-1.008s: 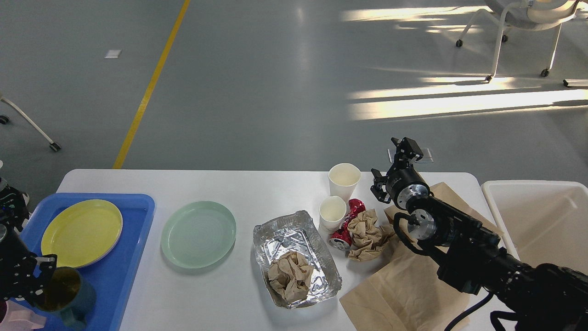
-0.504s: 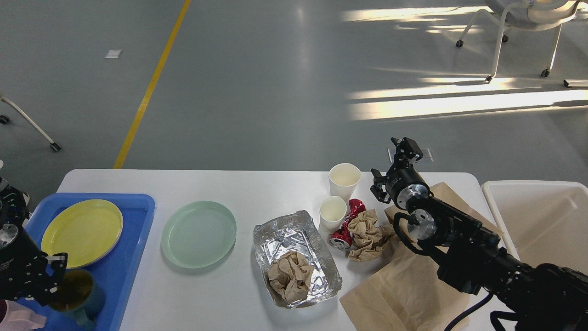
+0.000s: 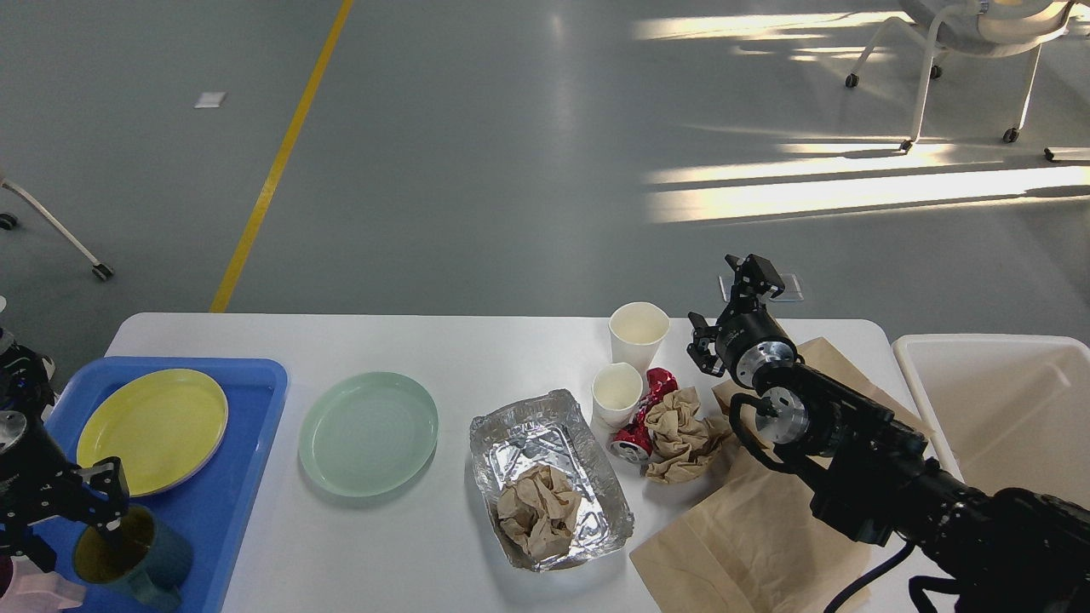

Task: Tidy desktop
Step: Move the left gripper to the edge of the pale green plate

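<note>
The right gripper (image 3: 734, 317) is held open beside the taller paper cup (image 3: 637, 332) above the desktop (image 3: 443, 349); the left gripper (image 3: 81, 507) is seen at a teal mug (image 3: 136, 558), its jaw state indiscernible.

On the surface (image 3: 477, 349), you have a tray (image 3: 230, 502) at nine o'clock, carrying a plate (image 3: 153, 430) with a mug (image 3: 128, 558) at its six o'clock. A second plate (image 3: 368, 432) lies right of the tray. A foil pan (image 3: 511, 434) at centre holds a paper wad (image 3: 538, 509). Two cups (image 3: 637, 334) (image 3: 616, 393) stand at its one o'clock, a can (image 3: 639, 430) and another wad (image 3: 681, 426) beside them. A paper bag (image 3: 741, 528) lies at four o'clock, a bin (image 3: 996, 409) off the right edge.
</note>
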{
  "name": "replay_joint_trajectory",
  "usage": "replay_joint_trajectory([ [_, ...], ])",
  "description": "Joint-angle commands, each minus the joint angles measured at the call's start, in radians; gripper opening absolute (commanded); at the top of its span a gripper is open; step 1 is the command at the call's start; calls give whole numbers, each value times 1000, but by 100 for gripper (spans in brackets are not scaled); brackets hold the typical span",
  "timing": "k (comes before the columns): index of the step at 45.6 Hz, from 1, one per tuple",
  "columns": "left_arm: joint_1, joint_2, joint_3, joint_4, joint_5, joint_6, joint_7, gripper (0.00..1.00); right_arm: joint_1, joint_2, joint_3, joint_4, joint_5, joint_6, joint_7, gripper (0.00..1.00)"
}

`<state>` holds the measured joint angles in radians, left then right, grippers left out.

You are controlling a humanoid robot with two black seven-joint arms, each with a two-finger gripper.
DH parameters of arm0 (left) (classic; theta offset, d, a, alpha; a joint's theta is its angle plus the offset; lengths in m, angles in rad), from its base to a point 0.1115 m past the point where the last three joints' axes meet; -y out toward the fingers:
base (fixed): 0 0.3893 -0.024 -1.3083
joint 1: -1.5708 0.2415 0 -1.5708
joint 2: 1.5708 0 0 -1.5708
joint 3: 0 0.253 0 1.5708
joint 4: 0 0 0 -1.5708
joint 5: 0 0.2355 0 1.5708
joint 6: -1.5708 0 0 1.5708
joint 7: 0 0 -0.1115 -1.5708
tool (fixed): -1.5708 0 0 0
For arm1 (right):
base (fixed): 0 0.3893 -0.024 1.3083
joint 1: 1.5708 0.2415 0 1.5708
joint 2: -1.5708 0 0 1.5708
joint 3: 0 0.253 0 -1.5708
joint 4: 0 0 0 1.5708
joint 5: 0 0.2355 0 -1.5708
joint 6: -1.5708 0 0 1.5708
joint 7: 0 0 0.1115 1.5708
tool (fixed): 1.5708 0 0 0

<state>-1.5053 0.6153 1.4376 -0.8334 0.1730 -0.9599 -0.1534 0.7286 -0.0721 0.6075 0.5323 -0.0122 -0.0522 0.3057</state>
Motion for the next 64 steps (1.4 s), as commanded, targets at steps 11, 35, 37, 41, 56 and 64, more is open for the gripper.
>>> replay_joint_trajectory([
  [11,-213,-55,37,-24,-20,0,-18,89,0,0,0,0,0,0,0,100],
  [35,-44,-348,-68,115,-26,52,-3,89,0,0,0,1,0,0,0,100],
  [37,6,-351,-103,144,-26,79,-3,89,0,0,0,1,0,0,0,100],
  [41,88,-361,-173,187,-24,133,0,89,0,0,0,1,0,0,0,100],
  [56,183,-381,-276,207,-24,331,170,89,0,0,0,0,0,0,0,100],
  [64,203,-382,-309,207,-24,337,255,90,0,0,0,0,0,0,0,100],
])
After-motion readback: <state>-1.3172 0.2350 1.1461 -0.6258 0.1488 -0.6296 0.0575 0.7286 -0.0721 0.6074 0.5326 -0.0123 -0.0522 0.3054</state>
